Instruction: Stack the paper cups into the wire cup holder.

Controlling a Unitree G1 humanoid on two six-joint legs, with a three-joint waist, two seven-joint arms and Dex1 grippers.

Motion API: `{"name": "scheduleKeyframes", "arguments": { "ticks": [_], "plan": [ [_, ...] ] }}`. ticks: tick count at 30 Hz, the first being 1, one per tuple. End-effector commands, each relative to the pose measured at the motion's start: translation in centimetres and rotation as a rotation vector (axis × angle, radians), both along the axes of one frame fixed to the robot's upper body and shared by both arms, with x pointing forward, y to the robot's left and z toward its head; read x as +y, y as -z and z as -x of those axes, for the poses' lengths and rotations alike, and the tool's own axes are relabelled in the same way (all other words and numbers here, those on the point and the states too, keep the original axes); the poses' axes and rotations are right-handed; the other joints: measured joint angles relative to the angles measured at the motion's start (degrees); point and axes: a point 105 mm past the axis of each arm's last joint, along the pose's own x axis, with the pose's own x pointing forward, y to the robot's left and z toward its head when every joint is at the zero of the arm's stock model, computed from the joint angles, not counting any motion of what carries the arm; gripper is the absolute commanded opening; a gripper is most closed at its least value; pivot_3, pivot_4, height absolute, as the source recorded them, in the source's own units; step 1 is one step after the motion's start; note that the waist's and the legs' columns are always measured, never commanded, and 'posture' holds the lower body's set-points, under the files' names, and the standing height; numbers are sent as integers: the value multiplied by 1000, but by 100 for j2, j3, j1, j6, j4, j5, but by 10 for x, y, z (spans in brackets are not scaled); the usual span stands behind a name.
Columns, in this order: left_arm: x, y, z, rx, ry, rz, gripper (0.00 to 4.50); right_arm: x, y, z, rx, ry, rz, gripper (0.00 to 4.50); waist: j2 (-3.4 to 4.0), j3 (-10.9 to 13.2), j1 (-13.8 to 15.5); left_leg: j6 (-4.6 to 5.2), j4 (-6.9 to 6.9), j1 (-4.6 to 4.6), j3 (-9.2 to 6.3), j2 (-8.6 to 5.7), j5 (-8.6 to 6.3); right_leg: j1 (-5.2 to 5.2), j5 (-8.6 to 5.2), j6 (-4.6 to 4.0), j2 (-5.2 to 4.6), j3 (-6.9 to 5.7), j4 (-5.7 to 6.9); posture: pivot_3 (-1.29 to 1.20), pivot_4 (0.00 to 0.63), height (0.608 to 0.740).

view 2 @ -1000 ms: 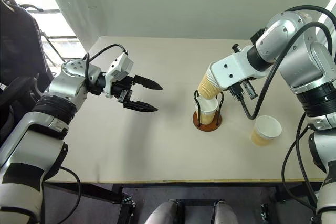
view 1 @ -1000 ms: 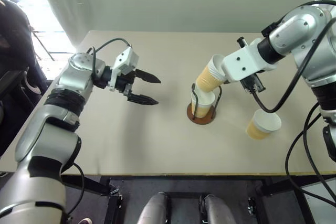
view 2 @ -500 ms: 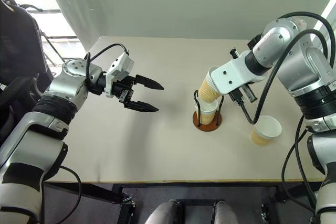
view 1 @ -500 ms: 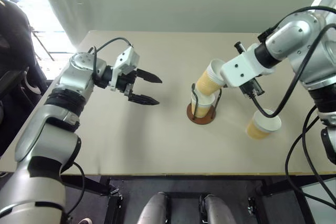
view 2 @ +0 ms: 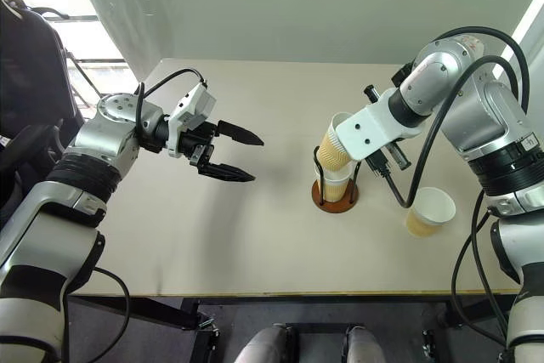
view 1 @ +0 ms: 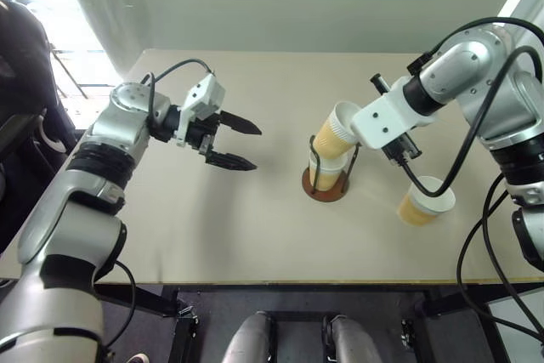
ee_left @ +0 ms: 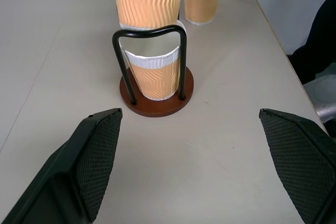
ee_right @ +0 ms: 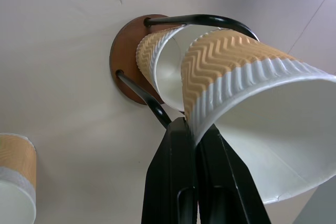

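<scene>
Paper cups number three: one stands inside the wire cup holder near the middle of the table, a second hangs tilted just above it with its bottom entering the seated cup's mouth — the right gripper has its fingers pinched on its rim. The third stands toward the table's right edge. The left gripper hovers left of the holder, fingers spread wide, holding nothing.

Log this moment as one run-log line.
right gripper: shut on second paper cup, tilted over wire cup holder | first cup: in holder | third cup: on table | left gripper: open, empty
</scene>
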Motion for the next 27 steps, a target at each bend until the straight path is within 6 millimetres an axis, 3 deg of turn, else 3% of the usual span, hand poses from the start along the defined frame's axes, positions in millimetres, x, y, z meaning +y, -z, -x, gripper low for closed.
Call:
{"name": "scheduleKeyframes", "arguments": {
  "ticks": [1, 19, 23, 27],
  "plan": [
    [-1, -11, 5, -22, 44, 7, 4500, 1, -3, 3, -28, -20, 25, 20, 0, 0, 0, 0, 0, 0, 0, 0, 0, 0, 0, 0, 0, 0, 0, 0, 150, 740],
    [3, -6, 3, -13, 23, 5, 4500, 3, 2, 0, -54, -51, 55, 20, 0, 0, -2, 0, 0, 1, 0, 0, 0, 0, 0, 0, 0, 0, 0, 0, 150, 740],
    [4, -5, 2, -12, 17, 4, 4500, 7, 1, -2, -70, -62, 43, 863, 0, 0, -4, 0, 0, 1, -1, 0, 0, 0, 0, -1, 0, 0, 0, 0, 150, 740],
    [5, -5, 2, -12, 16, 4, 4500, 8, 0, -2, -74, -63, 34, 2259, 0, 0, 1, -1, 0, 1, -1, 0, 0, 0, 1, -1, 0, 0, 0, 0, 150, 740]
  ]
}}
